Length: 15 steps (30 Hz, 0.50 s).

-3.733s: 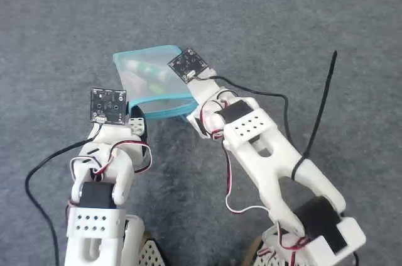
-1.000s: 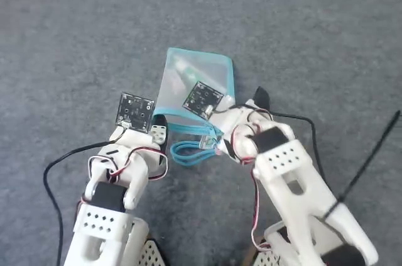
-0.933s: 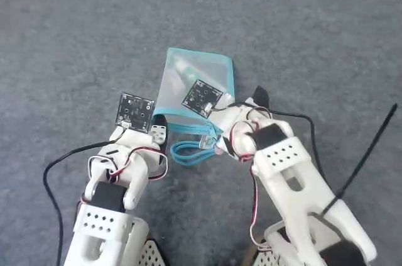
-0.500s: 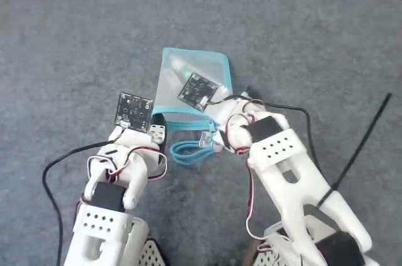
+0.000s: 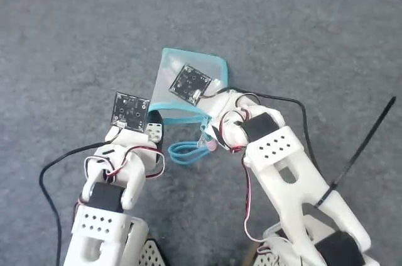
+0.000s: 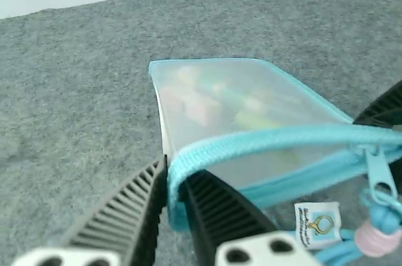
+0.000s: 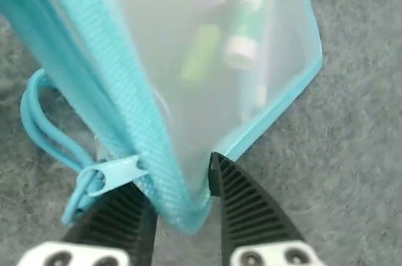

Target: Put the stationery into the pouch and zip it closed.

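The translucent pouch (image 5: pixel 164 82) with teal trim lies on the grey carpet between both arms, with pens and markers (image 7: pixel 248 21) showing through its wall. The zipper looks run along its near edge, and the pull (image 7: pixel 112 171) sits at the right arm's end. My left gripper (image 6: pixel 174 175) is shut on the pouch's zipper corner (image 6: pixel 179 159); it appears in the high view as the left gripper (image 5: pixel 155 129). My right gripper (image 7: pixel 176 177) is shut on the opposite corner of the pouch (image 7: pixel 182 212), beside the pull; it is partly hidden under its wrist as the right gripper (image 5: pixel 210 131).
A teal wrist strap (image 5: pixel 185 151) with a pink bead (image 6: pixel 370 241) loops on the carpet between the two arms. Black cables (image 5: pixel 352 159) trail off the right arm. Open carpet (image 5: pixel 314 46) surrounds the pouch on all sides.
The pouch has swung from leaning left to leaning slightly right. Over the last second the right gripper carried its corner left and farther away; the left arm shifted slightly left.
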Available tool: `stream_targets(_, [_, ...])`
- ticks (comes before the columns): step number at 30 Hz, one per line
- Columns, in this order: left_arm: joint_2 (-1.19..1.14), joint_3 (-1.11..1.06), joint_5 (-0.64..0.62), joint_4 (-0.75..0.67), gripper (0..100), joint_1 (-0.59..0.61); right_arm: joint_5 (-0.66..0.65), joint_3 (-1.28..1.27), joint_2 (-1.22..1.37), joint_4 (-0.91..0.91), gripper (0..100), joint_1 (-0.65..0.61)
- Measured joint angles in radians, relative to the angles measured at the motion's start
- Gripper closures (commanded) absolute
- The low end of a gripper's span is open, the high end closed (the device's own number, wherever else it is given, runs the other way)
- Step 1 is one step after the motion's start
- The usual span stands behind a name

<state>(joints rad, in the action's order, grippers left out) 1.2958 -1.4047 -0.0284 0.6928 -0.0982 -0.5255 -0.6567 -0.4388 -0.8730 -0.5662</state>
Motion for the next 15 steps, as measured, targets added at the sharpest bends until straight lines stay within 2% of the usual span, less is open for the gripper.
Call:
stream_targets(7, [0.009,0.026,-0.005,-0.008,99,-0.002,0.183,0.123,0.002,-0.078,99.2,0.054])
stream_targets(15, [0.008,0.043,-0.006,-0.008,98,0.011,0.279,0.259,0.114,-0.186,99.2,0.074])
